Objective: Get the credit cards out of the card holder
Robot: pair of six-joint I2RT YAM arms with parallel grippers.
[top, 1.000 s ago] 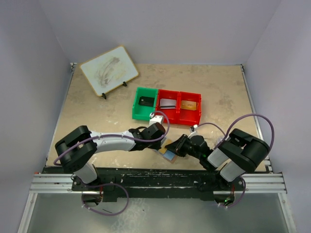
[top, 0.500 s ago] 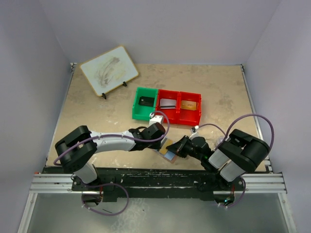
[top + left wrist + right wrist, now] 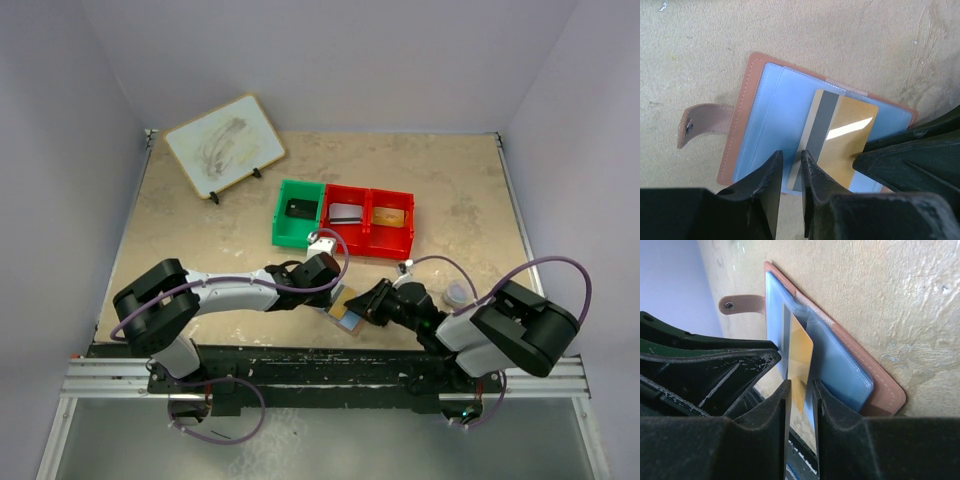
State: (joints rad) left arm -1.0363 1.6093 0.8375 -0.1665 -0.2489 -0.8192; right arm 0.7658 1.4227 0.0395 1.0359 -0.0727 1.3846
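Note:
The card holder (image 3: 336,297) lies open near the table's front edge, a tan rim around pale blue panels (image 3: 765,115), with its snap strap (image 3: 705,122) to the left. A gold card (image 3: 845,130) with a grey stripe sticks partly out of its pocket. My right gripper (image 3: 800,385) is part open around the card's (image 3: 801,360) near corner. It enters the left wrist view (image 3: 910,155) from the right. My left gripper (image 3: 790,157) stands over the holder's near edge with its jaws a narrow gap apart and the card's striped end showing between them.
A green bin (image 3: 298,212) and two joined red bins (image 3: 370,220) stand just behind the grippers, each holding an item. A tilted white board on a stand (image 3: 224,145) is at the back left. A small pale round thing (image 3: 457,293) lies right of the right gripper.
The gold card shows further out of the holder than before. My right arm's elbow has swung out to the right. The left arm has not moved.

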